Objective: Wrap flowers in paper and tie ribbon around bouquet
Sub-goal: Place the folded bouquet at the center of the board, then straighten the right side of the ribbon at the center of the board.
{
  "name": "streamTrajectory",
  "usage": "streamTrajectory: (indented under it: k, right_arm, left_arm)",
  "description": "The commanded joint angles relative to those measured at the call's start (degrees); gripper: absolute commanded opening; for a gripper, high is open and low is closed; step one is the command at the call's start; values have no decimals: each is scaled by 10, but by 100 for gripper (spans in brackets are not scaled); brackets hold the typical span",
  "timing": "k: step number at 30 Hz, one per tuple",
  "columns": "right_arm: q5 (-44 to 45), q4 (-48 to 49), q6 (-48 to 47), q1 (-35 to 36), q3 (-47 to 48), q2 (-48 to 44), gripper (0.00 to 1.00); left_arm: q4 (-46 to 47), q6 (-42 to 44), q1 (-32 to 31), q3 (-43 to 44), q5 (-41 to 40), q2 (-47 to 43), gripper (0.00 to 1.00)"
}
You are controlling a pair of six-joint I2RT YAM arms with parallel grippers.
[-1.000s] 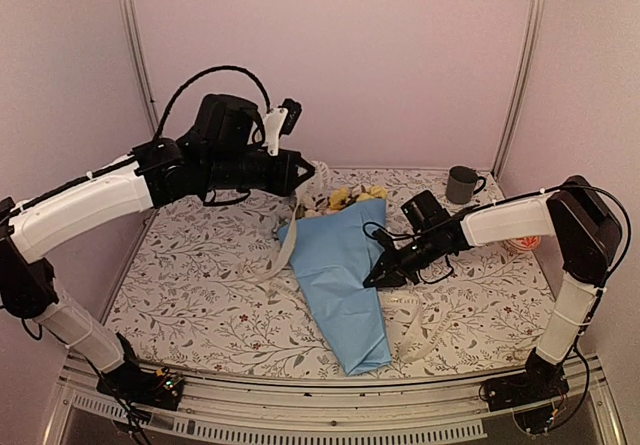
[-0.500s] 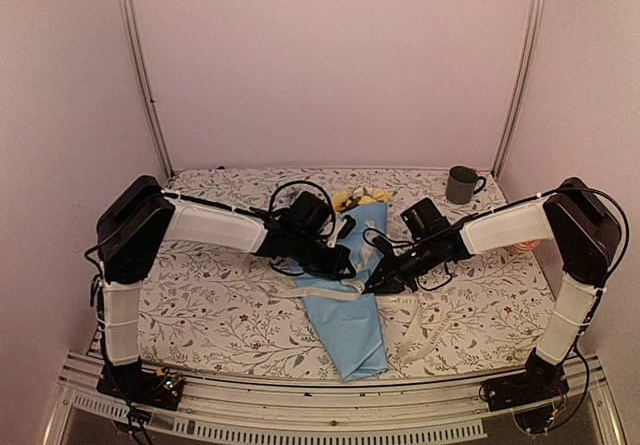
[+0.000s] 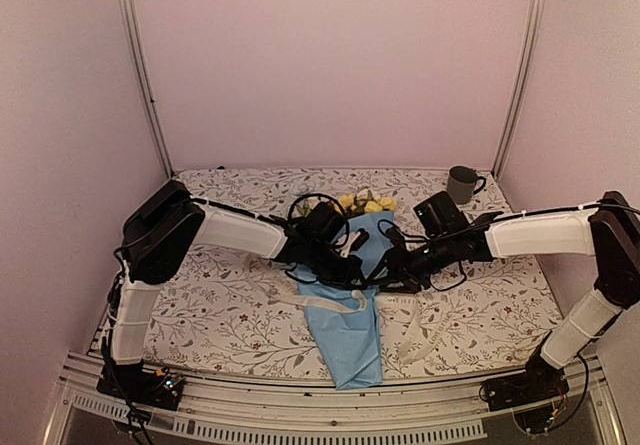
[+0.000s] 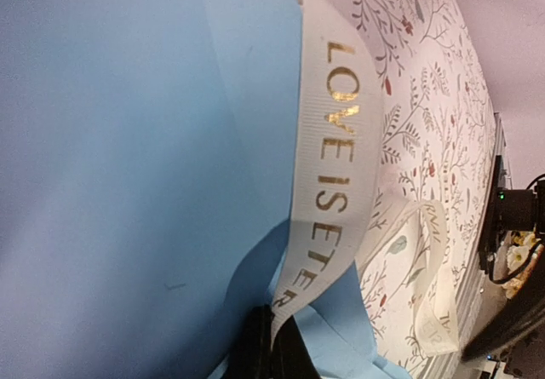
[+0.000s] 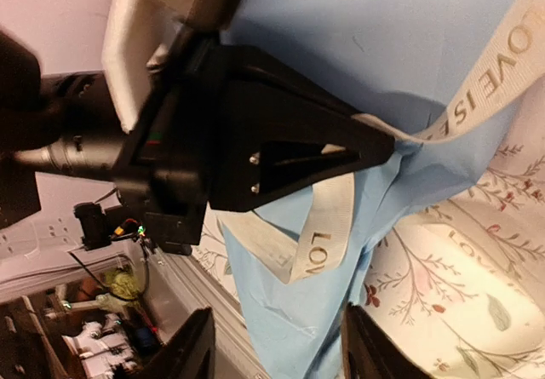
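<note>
Midtable, right end effector [image 5: 271, 324] newly open

Ribbon [image 3: 330, 300] across bouquet [image 3: 352, 343] on tablecloth [image 3: 225, 315]; mug [image 3: 461, 183] behind, right.

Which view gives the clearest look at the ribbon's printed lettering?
Left wrist: the ribbon runs through the frame close up, with its gold letters legible. Right wrist shows it pinched in the left claw, with the lettering only partly visible. Top external shows just a pale band across the bouquet.
</note>
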Motion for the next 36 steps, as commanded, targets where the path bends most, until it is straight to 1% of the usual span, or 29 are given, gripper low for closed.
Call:
streamTrajectory:
  k: [1,2,3,4,5,7,10,12,13,15,17,18,19,20,21,22,23,26,28,29,30,31,32,34,36]
  right_arm:
    - [83,-126,-15,6,-15,-74,61]
    - [95,-157,-19,10,-15,-93,68]
    - [128,-194,-27,17,-13,-108,74]
    - [155,-231,-31,26,-10,-123,85]
    - [178,-265,-35,37,-6,-132,91]
    - [206,-319,-37,74,-4,-132,91]
    - [216,-351,-39,132,-9,-95,80]
    - [225,-355,-44,166,-7,-59,77]
    - [227,-354,-49,179,-1,-39,77]
    - [237,-355,-53,203,11,-7,82]
    - [252,-358,-50,225,18,25,82]
    - [260,-360,-48,233,19,37,78]
    - [268,-363,-46,238,18,48,70]
    - [279,-364,-40,240,18,56,55]
    - [292,-367,-35,240,18,60,33]
    - [314,-375,-28,240,21,59,6]
    - [343,-390,-20,239,29,53,0]
    - [457,-468,5,217,72,13,0]
    - [539,-530,12,163,107,-37,0]
    - [573,-550,9,124,127,-63,0]
    - [594,-557,0,84,153,-97,0]
    - [607,-552,-30,25,176,-126,0]
    - [611,-541,-54,-16,214,-156,0]
    - [615,-517,-123,-74,288,-197,0]
    - [626,-506,-163,-100,367,-211,0]
  left_arm:
    - [-34,5,-1,10,8,26,0]
    - [-32,5,-1,10,9,27,0]
    - [-31,5,-1,10,10,26,0]
    - [-30,6,-1,9,9,25,0]
    - [-31,7,-1,9,7,23,0]
    - [-33,10,-1,9,2,20,0]
    - [-36,16,-1,11,0,17,0]
    - [-41,20,-1,13,-2,17,0]
    - [-45,23,-1,16,-5,17,0]
    - [-53,29,-2,20,-10,15,0]
    - [-58,33,-2,22,-11,13,0]
    - [-59,36,-2,23,-11,11,0]
    - [-59,37,-2,23,-11,11,0]
    - [-59,37,-2,23,-11,10,0]
    - [-60,38,-2,24,-11,11,0]
    - [-61,39,-2,25,-12,11,0]
    - [-64,39,-2,26,-11,12,0]
    - [-67,41,-2,24,-12,11,0]
    - [-71,43,-2,24,-16,13,0]
    - [-73,44,-2,25,-17,13,0]
    - [-73,45,-2,25,-16,14,0]
    - [-74,45,-2,26,-17,13,0]
    - [-75,46,-2,27,-17,14,0]
    - [-79,47,-2,29,-21,14,0]
    - [-81,48,-2,29,-25,13,0]
